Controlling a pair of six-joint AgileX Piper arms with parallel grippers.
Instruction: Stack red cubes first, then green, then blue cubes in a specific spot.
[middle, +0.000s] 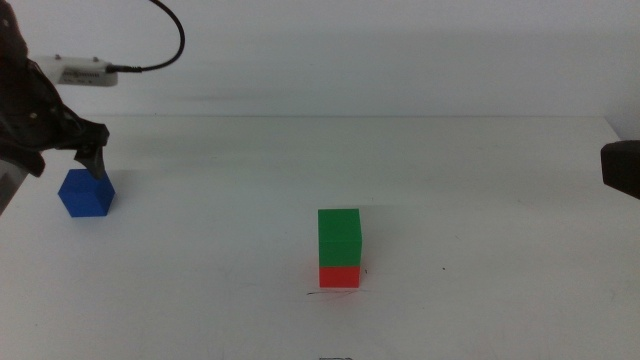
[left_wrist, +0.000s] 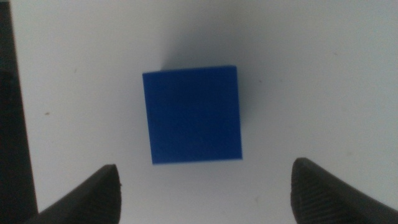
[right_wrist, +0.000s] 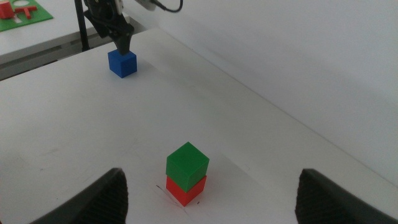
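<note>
Left gripper (left_wrist: 205, 186) hangs right over the blue cube (left_wrist: 192, 115), its two dark jaws spread wide, one tip to either side of the cube and both clear of it. From the middle view the left gripper (middle: 92, 160) sits just above the blue cube (middle: 86, 193), far out toward the table's left side. Well away from that pincer, the green cube (middle: 339, 236) rests on the red cube (middle: 339, 276), so two layers of the stack look done and blue is left. The right gripper (right_wrist: 211, 193) waits back from the stack with its jaws wide and empty.

Risk from here: the blue cube looks slightly rotated against the line of the jaws, so a closing grip could catch a corner and spin or push it instead of pinching flat faces. A descent that stops too high would grab only the top edge, and the cube could slip out on the carry. Setting it down off-centre could topple the green cube.

All three cubes are small, sharp-edged, plain and matte; the table (middle: 480, 200) is smooth white, likely low in grip
</note>
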